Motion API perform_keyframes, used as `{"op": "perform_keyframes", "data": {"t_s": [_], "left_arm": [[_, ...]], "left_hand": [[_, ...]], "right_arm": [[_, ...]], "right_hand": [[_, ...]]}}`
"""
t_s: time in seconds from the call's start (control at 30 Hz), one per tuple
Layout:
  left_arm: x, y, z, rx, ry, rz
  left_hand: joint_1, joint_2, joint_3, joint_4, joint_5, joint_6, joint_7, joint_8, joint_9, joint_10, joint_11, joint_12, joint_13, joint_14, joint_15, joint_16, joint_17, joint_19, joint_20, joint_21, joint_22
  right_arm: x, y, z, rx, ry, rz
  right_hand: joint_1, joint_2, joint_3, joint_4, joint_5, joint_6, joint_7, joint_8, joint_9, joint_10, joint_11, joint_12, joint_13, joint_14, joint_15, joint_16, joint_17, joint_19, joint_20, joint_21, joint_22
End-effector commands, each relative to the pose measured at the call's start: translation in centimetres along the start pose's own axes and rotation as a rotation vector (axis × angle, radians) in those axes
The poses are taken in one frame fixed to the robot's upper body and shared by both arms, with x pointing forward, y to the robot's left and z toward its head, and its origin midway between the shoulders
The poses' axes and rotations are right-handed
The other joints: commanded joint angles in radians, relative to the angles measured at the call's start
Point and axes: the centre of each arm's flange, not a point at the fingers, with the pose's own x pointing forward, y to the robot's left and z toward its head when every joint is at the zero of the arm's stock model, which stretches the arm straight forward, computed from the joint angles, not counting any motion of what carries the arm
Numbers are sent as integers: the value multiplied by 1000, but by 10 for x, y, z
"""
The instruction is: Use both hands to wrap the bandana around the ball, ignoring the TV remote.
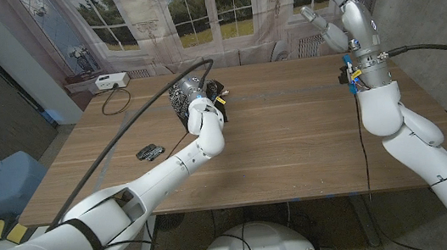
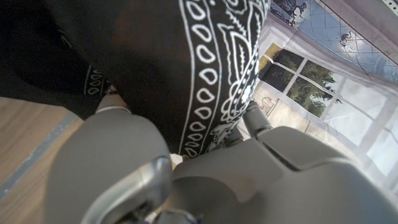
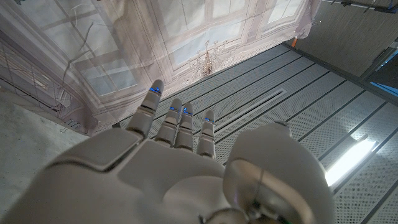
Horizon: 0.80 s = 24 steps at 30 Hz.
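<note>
Left hand [image 1: 196,94] gripping black bandana [image 2: 186,68] at far table [image 1: 294,142] centre. Right hand [image 1: 330,5] raised high, fingers [image 3: 177,121] spread, empty. Remote [image 1: 148,153] apart, near left.

I count one black paisley-printed cloth bandana [image 1: 196,90] near my wooden table's [image 1: 293,133] far edge, one small black TV remote [image 1: 148,153] toward its left edge, and one white box [image 1: 110,82] at its far left corner.

A lab: printed window backdrop [image 1: 192,9] behind a wooden table [image 1: 293,133].
</note>
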Motion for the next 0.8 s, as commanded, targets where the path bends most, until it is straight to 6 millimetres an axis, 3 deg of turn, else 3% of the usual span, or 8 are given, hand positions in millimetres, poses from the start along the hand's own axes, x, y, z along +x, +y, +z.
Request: {"op": "perform_keyframes", "data": {"t_s": [0.03, 0.07, 0.2, 0.27, 0.43, 0.57, 0.8], "left_arm": [[0, 3, 1, 55, -46, -129], [0, 4, -1, 41, -52, -131], [0, 10, -8, -17, -88, -173], [-2, 18, -12, -49, -104, -172], [-10, 33, -21, -127, -115, -102], [-16, 45, -34, -287, -144, -23], [-26, 64, -57, -530, -204, 110]], "left_hand": [[-97, 9, -30, 33, 7, -142, -9, -8, -3, -133, 5, -5, -39, -141, 43, -1, -9, -142, 55, -130, 5], [-133, 16, -41, 47, 6, -186, -12, -7, -4, -178, 5, -5, -50, -185, 56, -1, -9, -170, 72, -162, 7], [-224, 33, -68, 77, 0, -293, -7, -4, -5, -289, 35, -2, -71, -308, 105, -1, -7, -246, 81, -232, 9], [-251, 35, -78, 84, -1, -314, -6, -2, -5, -317, 42, -1, -75, -344, 117, -2, -7, -296, 81, -250, 10], [-284, 44, -87, 90, -2, -359, -4, -5, -6, -371, 56, -3, -79, -392, 130, -1, -7, -358, 82, -255, 11], [-293, 48, -90, 91, -3, -359, 2, 0, -6, -376, 54, 0, -79, -394, 134, 3, -7, -368, 82, -253, 11], [-314, 57, -95, 84, -3, -288, 0, 24, -8, -305, 46, 34, -85, -318, 128, 29, -10, -309, 77, -225, 13]], "right_arm": [[1, 3, 6, -4, -9, -1], [1, 3, 6, -6, -6, -2], [2, 5, 8, -6, -7, -4], [2, 6, 9, -3, -7, -2], [2, 9, 10, 3, -6, -4], [3, 12, 11, 10, -8, -1], [7, 20, 8, 30, 11, 8]], "right_hand": [[-5, -1, -2, -3, 6, 7, 0, -2, 2, 6, 0, -1, 0, 9, 1, 8, 2, 12, -1, -6, 4], [-5, -1, -2, -3, 6, 7, -1, -2, 2, 6, 0, -1, 0, 10, 2, 8, 2, 12, -2, -6, 4], [-6, 0, -2, -2, 6, 7, 0, -2, 2, 7, 0, -1, 0, 10, 1, 8, 1, 12, -2, -6, 4], [-6, 0, -2, -2, 6, 8, -1, -2, 2, 8, 1, -1, 0, 9, 1, 8, 1, 13, -2, -7, 4], [-8, 0, -3, -2, 6, 8, -1, -3, 2, 9, -1, -1, 0, 11, 1, 8, 1, 14, -2, -7, 4], [-9, -1, -3, -1, 6, 8, -1, -3, 2, 8, -1, -2, 0, 11, 1, 8, 0, 14, -1, -7, 4], [-14, 0, -4, 1, 7, 10, -2, -3, 2, 8, -1, -2, 0, 10, 2, 8, 1, 14, -2, -9, 4]]}}
